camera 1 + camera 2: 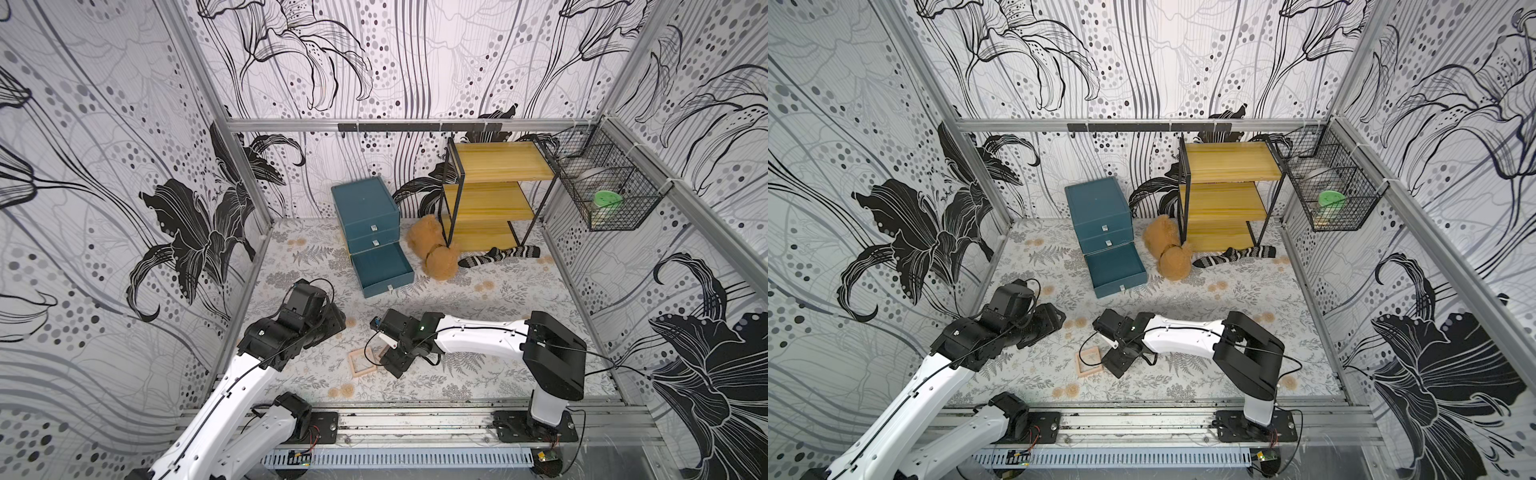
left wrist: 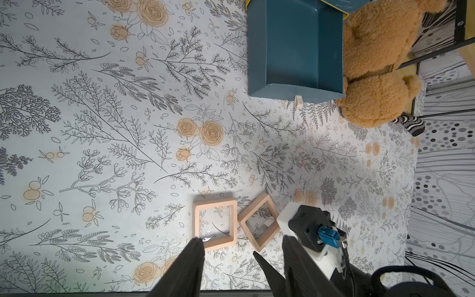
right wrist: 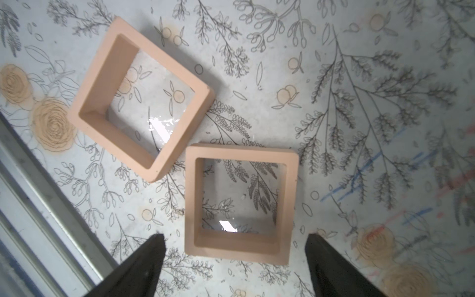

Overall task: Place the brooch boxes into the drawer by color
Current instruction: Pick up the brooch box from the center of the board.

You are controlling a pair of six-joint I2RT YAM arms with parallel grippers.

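Two small pale pinkish-wood brooch boxes with clear centres lie flat on the floral table near its front edge, corners nearly touching. One brooch box [image 3: 236, 246] lies between the fingers of my right gripper [image 3: 235, 236], which is open and touches neither side. The other brooch box [image 3: 115, 138] lies beside it, turned at an angle, and shows in both top views [image 1: 364, 363] [image 1: 1089, 361]. My left gripper [image 2: 241, 239] is open and empty, raised left of the boxes. The teal drawer chest [image 1: 365, 208] stands at the back, its bottom drawer [image 1: 382, 270] pulled out and empty.
A brown teddy bear [image 1: 434, 253] lies right of the open drawer, touching it in the left wrist view. A striped sock [image 1: 498, 255] and a yellow shelf rack [image 1: 494, 191] are at the back right. A wire basket [image 1: 602, 187] hangs on the right wall.
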